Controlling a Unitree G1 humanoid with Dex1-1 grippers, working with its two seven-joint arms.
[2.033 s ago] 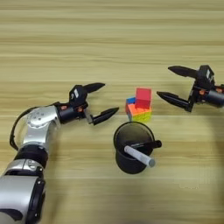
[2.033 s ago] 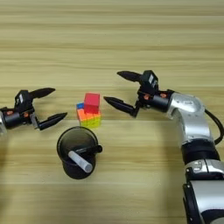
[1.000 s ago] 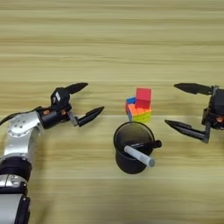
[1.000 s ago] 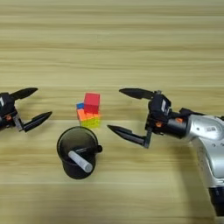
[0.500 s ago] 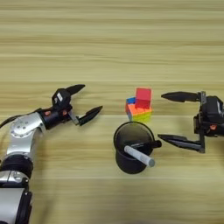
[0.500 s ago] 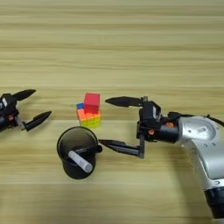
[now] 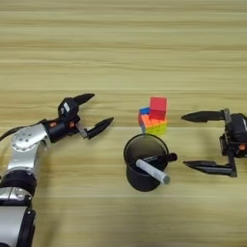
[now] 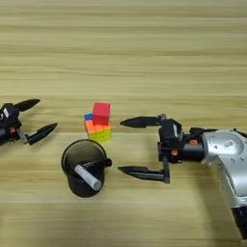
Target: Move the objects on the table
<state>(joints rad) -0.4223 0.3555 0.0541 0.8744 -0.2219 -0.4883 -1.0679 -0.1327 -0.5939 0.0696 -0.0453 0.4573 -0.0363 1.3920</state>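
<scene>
The black round cup (image 7: 144, 161) stands on the table (image 7: 120, 48), and everything else is easy to find from it. A grey-white marker (image 7: 152, 171) leans inside the cup, and a thin black pen (image 7: 161, 158) lies across the cup's rim on the side toward the right arm. Just behind the cup sits the blue-orange-yellow block (image 7: 152, 123), with the small red cube (image 7: 158, 106) resting on top of it. The right gripper (image 8: 140, 147) is close to the cup on the robot's right, with its two black fingers spread wide and holding nothing. One finger points at the blocks and the other points at the cup. It looks like the robot is getting ready to grab something, maybe the pen or the cup, but I cannot tell which. To grab one, it would need to slide closer and then squeeze. The cup and the blocks are near each other, so a wide finger could bump the little red cube off. The left gripper (image 7: 91, 116) waits farther from the cup on the robot's left, also spread open and empty.
</scene>
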